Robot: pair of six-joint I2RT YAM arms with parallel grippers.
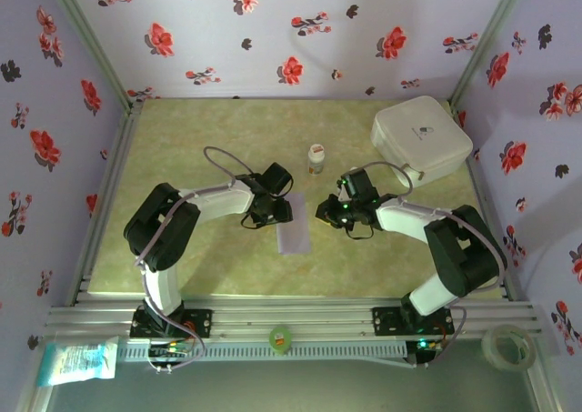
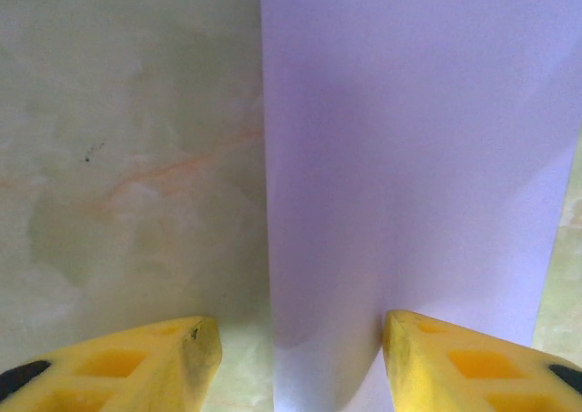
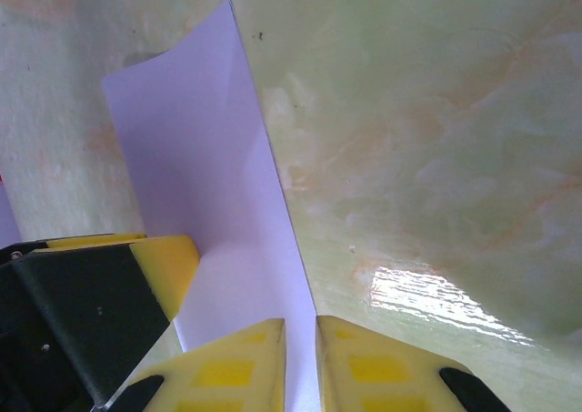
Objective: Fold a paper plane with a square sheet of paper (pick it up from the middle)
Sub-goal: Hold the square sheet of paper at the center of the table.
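The square sheet of paper (image 1: 293,224) lies on the table folded into a narrow pale lilac strip. My left gripper (image 1: 273,207) stands open over the strip's left edge. In the left wrist view the paper (image 2: 409,157) covers the right side, and the left gripper (image 2: 300,344) straddles its straight edge with one fingertip (image 2: 186,353) on bare table. My right gripper (image 1: 327,214) is at the strip's right edge. In the right wrist view the right gripper (image 3: 301,339) has its fingers almost together over the edge of the paper (image 3: 209,175), with only a slit between them.
A white rounded box (image 1: 420,139) sits at the back right, and a small bottle (image 1: 316,158) stands just behind the grippers. On the near ledge lie a tape roll (image 1: 507,346), a green item (image 1: 279,337) and a packet (image 1: 80,359). Flowered walls close in the sides.
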